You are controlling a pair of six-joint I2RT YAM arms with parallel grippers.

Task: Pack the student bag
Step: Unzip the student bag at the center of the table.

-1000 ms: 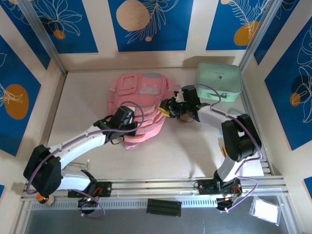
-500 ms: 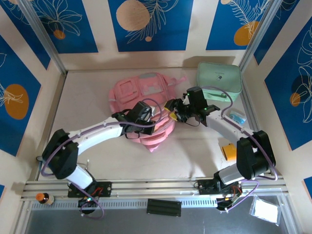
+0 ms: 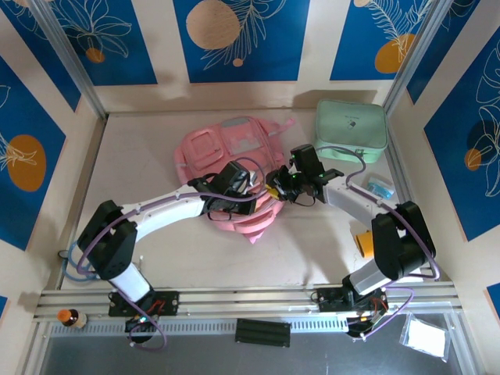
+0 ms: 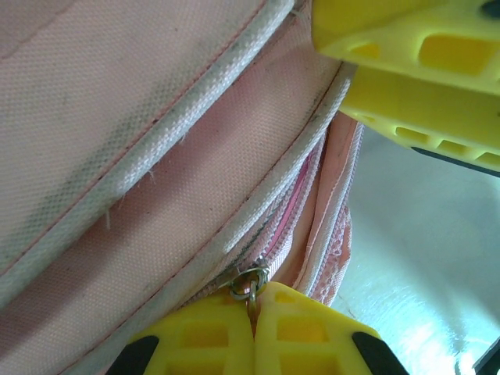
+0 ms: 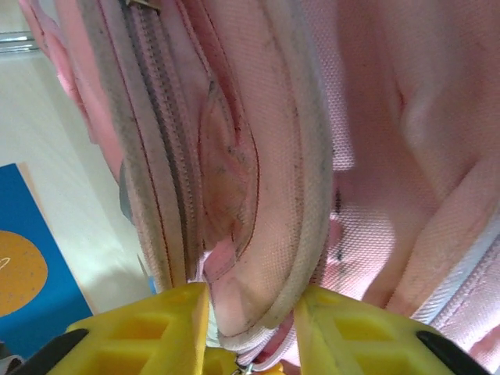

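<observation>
The student bag (image 3: 223, 152), a large soft pink backpack, lies mid-table, its near side bunched up between the two arms. My left gripper (image 3: 251, 189) is at that bunched edge. In the left wrist view it (image 4: 253, 301) is shut on the metal zipper pull (image 4: 251, 281) of the bag's pink zip. My right gripper (image 3: 277, 187) faces it from the right. In the right wrist view its fingers (image 5: 251, 312) pinch a fold of the bag's piped edge (image 5: 273, 258). The right gripper's yellow fingers (image 4: 422, 62) show in the upper right of the left wrist view.
A mint green hard case (image 3: 350, 131) stands at the back right. A small blue item (image 3: 380, 187) and an orange object (image 3: 364, 242) lie by the right wall. A small bottle (image 3: 69, 316) sits at the front left rail.
The left arm swung right, dragging the bag's near side with it. The right gripper shifted slightly toward the front and narrowed onto the bag's edge.
</observation>
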